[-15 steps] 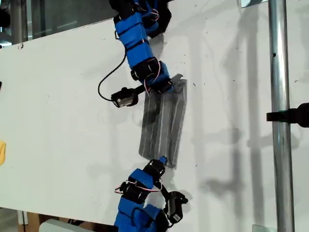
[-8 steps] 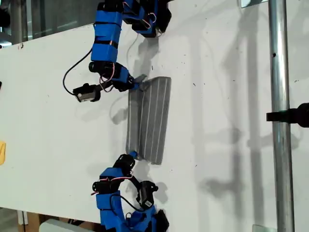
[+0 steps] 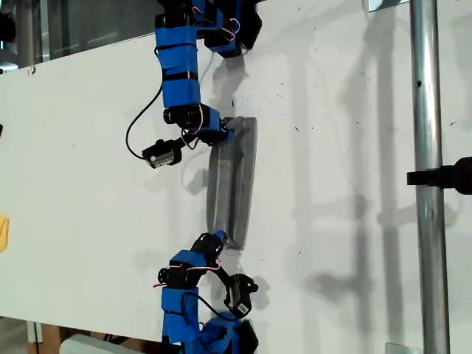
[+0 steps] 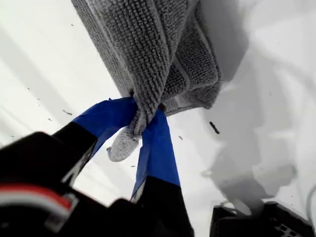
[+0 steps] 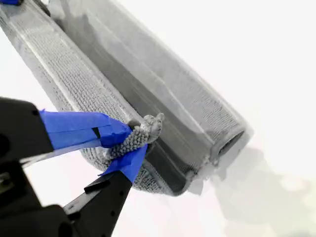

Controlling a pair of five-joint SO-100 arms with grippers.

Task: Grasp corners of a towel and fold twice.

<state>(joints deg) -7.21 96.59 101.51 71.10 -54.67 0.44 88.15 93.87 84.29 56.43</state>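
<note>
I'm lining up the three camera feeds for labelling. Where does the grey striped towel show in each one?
Exterior view: the towel lies as a narrow folded strip at centre, between the two arms.
First wrist view: it hangs across the top, a corner pinched by my first gripper.
Second wrist view: it runs diagonally from the upper corner, a corner pinched by my second gripper.
Shared landmark: the white table.
</note>
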